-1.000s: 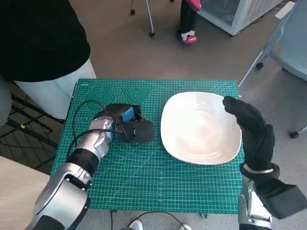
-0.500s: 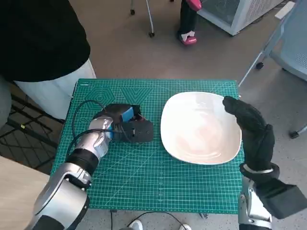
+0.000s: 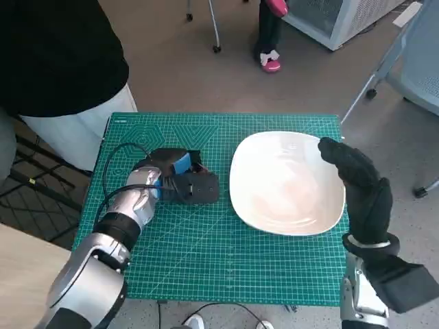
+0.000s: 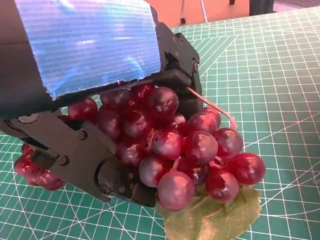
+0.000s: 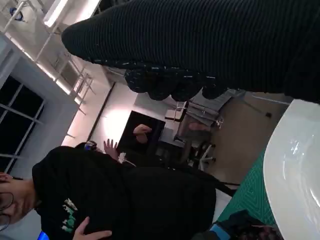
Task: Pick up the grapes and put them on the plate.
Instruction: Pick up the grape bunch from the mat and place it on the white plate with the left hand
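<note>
A bunch of dark red grapes (image 4: 185, 150) with a green leaf (image 4: 215, 222) lies on the green mat (image 3: 226, 253), left of the white plate (image 3: 285, 181). My left hand (image 3: 185, 179) lies over the bunch. In the left wrist view its black fingers (image 4: 85, 155) wrap around the grapes, and the leaf touches the mat. From the head view only a speck of red grapes (image 3: 199, 166) shows past the hand. My gloved right hand (image 3: 357, 181) is at the plate's right rim, holding nothing. The plate is bare.
A person in a black top and pale trousers (image 3: 62, 62) stands at the table's far left corner. A black cable (image 3: 116, 161) loops over my left wrist. Feet in pink shoes (image 3: 269, 58) and chair legs (image 3: 374, 89) are on the floor beyond the table.
Both hands, grapes and plate stay where they were. Only the pink-shoed foot on the floor behind the table has shifted slightly.
</note>
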Tool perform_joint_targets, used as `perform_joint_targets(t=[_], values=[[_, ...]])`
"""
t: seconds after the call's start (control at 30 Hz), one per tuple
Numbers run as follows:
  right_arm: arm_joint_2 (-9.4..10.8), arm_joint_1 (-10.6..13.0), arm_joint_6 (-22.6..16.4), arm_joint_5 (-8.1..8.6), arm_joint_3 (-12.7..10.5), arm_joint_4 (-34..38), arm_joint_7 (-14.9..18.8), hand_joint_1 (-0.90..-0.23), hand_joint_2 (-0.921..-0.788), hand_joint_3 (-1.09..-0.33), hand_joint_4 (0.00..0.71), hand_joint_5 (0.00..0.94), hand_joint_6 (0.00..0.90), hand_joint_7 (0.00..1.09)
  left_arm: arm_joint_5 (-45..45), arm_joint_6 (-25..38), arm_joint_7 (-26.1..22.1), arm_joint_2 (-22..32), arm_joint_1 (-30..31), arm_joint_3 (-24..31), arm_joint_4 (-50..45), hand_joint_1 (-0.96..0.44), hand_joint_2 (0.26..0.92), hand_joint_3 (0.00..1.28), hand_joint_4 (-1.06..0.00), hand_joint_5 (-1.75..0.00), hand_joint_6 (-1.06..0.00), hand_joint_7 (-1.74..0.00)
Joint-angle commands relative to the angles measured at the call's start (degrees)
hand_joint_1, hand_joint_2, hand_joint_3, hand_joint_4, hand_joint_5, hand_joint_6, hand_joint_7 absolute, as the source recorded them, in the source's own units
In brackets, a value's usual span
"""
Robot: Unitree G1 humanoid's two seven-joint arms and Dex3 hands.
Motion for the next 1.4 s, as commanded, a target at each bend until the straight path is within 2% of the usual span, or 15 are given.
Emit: perform_joint_targets(t=[0.03, 0.33, 0.63, 1.03, 1.2, 1.4], values=[[-0.1, 0.4, 1.0, -0.14, 0.3, 0.6, 0.0, -0.612, -0.921, -0.868, 0.387, 0.006, 0.116, 0.35, -0.2, 0.2, -1.5, 1.0, 1.6, 0.1, -1.4, 0.00, 0.920, 0.14, -0.63, -1.33, -0.54, -1.15], [0.0, 0.4, 0.9, -0.27, 0.3, 0.6, -0.2, -0.612, -0.921, -0.867, 0.388, 0.005, 0.116, 0.35, -0.9, 0.4, -3.5, 3.5, 2.0, 1.5, -9.3, 0.00, 0.920, 0.13, -0.63, -1.34, -0.57, -1.11], [0.1, 0.1, 0.8, -0.26, 0.3, 0.9, -0.2, -0.616, -0.921, -0.865, 0.388, 0.005, 0.115, 0.35, -0.9, 3.2, -6.5, 7.7, 5.9, 4.3, -25.6, 0.00, 0.920, 0.11, -0.65, -1.30, -0.58, -1.11], [0.3, 0.0, 0.8, -0.64, 0.3, 0.6, -0.7, -0.617, -0.921, -0.865, 0.388, 0.003, 0.113, 0.35, -0.1, 5.0, -8.1, 11.8, 10.9, 8.1, -43.1, 0.00, 0.921, 0.13, -0.57, -1.46, -0.64, -0.97], [0.2, 0.1, 0.8, -0.63, 0.3, 0.4, -0.7, -0.617, -0.921, -0.866, 0.388, 0.003, 0.113, 0.35, 0.3, 6.0, -8.4, 12.3, 11.9, 9.2, -47.5, 0.00, 0.921, 0.11, -0.60, -1.41, -0.65, -0.97], [0.2, 0.1, 0.5, -0.60, 0.2, 0.7, -0.6, -0.618, -0.921, -0.866, 0.388, 0.003, 0.112, 0.35, -0.4, 7.2, -9.8, 12.2, 12.4, 10.6, -51.3, 0.00, 0.921, 0.09, -0.64, -1.27, -0.63, -1.11]])
